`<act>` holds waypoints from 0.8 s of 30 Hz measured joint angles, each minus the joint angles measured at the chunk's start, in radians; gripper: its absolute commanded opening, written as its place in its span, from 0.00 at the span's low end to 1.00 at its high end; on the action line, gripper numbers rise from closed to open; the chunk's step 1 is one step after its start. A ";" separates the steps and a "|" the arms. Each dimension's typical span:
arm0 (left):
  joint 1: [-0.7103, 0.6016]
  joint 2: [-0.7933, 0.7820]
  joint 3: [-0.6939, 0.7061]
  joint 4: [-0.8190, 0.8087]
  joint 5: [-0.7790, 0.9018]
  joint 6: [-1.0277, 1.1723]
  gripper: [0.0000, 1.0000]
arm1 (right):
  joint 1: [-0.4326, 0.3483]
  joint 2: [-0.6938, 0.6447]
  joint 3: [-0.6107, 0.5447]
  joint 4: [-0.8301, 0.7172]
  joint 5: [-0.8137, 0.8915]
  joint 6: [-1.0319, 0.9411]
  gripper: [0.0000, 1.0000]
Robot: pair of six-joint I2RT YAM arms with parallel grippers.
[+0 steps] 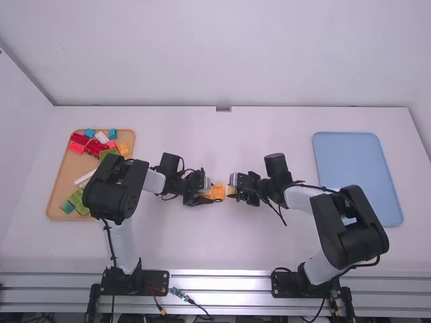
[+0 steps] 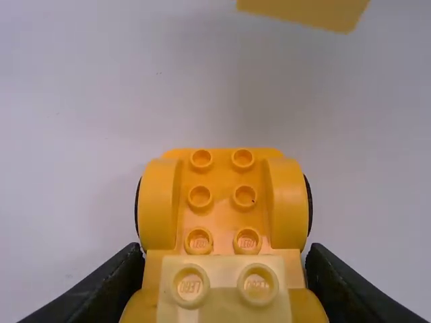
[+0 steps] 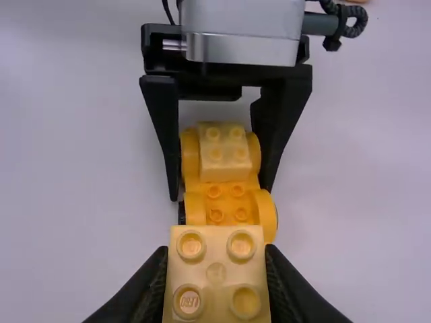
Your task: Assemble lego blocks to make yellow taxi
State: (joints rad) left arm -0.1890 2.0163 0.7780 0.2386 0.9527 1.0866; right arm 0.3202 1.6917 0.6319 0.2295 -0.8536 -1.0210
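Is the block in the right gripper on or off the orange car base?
Off: in the left wrist view, the table shows between the yellow block and the car base.

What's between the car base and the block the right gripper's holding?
Bare table; the left wrist view shows that gap between base and block.

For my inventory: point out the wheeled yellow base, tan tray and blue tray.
Wheeled yellow base (image 2: pixel 222 178): left wrist view, studded deck.
Tan tray (image 1: pixel 72 167): high view, bare left side.
Blue tray (image 1: pixel 353 171): high view, bare middle.
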 measured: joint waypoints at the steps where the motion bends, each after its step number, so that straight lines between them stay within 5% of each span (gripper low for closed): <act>1: 0.000 0.000 0.003 -0.013 0.003 0.013 0.53 | 0.002 0.000 0.000 0.004 0.000 0.000 0.00; 24: 0.000 0.000 0.007 -0.013 0.005 0.062 0.51 | 0.073 0.127 0.134 -0.052 -0.024 0.024 0.00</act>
State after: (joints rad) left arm -0.1890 2.0163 0.7853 0.2260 0.9573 1.1484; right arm 0.3935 1.8183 0.7658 0.1772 -0.8772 -0.9974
